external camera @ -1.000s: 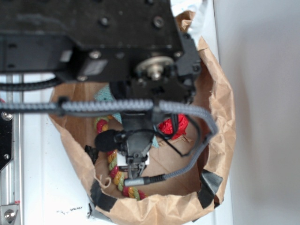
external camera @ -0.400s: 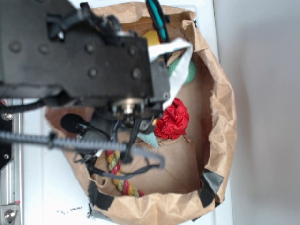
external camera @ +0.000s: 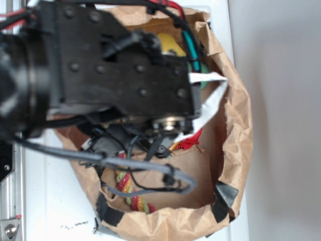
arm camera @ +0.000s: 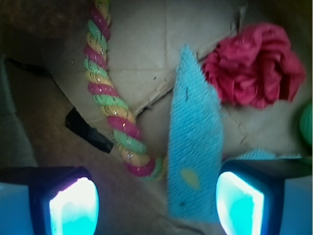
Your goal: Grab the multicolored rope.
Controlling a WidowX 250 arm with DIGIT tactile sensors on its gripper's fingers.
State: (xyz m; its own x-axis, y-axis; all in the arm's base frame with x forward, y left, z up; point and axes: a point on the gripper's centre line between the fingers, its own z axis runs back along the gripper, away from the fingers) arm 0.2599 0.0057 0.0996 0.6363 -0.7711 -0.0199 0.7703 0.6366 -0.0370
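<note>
In the wrist view the multicolored rope [arm camera: 111,107] lay from 11 o'clock toward the centre, on the brown paper bag [arm camera: 205,29]. The gripper [arm camera: 156,203] was released, empty. The blue cloth [arm camera: 194,147] lay at centre, the crumpled red object [arm camera: 257,66] at 2 o'clock.

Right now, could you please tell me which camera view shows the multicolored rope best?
The wrist view: the multicolored rope runs unobstructed from the top edge down across the cardboard, its twisted strands clear. In the exterior view the arm hides most of it; only a short stretch shows near the bag's lower rim.
</note>
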